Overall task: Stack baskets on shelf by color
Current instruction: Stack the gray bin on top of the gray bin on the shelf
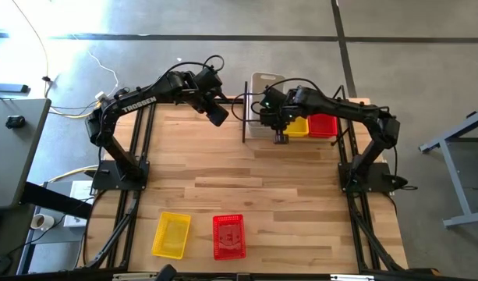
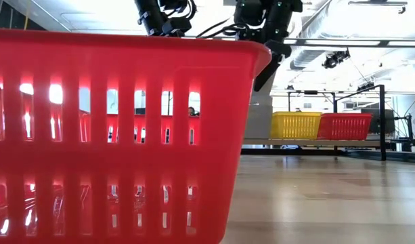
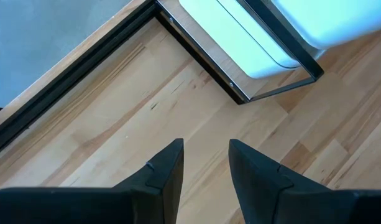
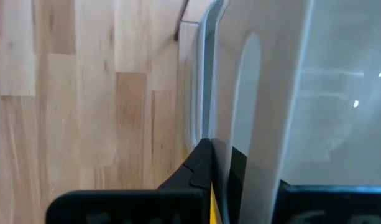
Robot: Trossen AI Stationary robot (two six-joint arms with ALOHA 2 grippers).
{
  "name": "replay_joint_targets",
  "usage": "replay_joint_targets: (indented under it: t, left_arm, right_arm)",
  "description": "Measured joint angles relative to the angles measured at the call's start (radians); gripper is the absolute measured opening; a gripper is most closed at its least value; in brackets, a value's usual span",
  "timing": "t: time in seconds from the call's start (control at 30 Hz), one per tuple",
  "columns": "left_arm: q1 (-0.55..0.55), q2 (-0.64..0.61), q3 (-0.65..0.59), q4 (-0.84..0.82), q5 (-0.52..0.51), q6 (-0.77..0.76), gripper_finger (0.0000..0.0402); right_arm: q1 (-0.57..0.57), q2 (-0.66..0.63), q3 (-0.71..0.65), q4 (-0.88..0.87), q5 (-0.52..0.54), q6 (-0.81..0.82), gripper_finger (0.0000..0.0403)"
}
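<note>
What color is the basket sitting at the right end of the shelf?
Red basket, clearest in the low view.

Bright, even daylight — red basket (image 2: pixel 119 135) backlit, glowing, blurred.

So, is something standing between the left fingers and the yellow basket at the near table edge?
Nothing visible does. The left gripper hangs open beside the shelf; only bare table lies between it and the yellow basket.
</note>
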Motion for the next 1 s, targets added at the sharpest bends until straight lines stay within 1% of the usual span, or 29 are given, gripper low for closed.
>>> replay_joint_targets:
  t: [0.07,0.3,0.4,0.57,0.67,0.77,0.93,1.0]
  left_arm:
    - [0.000,0.000,0.000,0.000,0.000,0.000,0.0117]
    - [0.000,0.000,0.000,0.000,0.000,0.000,0.0117]
    - [0.000,0.000,0.000,0.000,0.000,0.000,0.0117]
    - [0.000,0.000,0.000,0.000,0.000,0.009,0.0117]
    - [0.000,0.000,0.000,0.000,0.000,0.015,0.0117]
    - [0.000,0.000,0.000,0.000,0.000,0.016,0.0117]
    - [0.000,0.000,0.000,0.000,0.000,0.030,0.0117]
    - [0.000,0.000,0.000,0.000,0.000,0.035,0.0117]
  right_arm:
    - [0.000,0.000,0.000,0.010,-0.016,0.000,0.0000]
    - [0.000,0.000,0.000,0.019,-0.015,0.012,0.0002]
    - [0.000,0.000,0.000,0.019,-0.013,0.029,0.0021]
    - [0.001,0.000,0.000,0.027,0.000,0.034,0.0075]
    - [0.003,0.000,0.000,0.040,0.036,0.031,0.0097]
    - [0.003,0.000,0.000,0.049,0.070,0.029,0.0107]
    - [0.005,0.000,0.000,0.048,0.095,0.026,0.0108]
    - [0.012,0.000,0.000,0.048,0.125,0.022,0.0108]
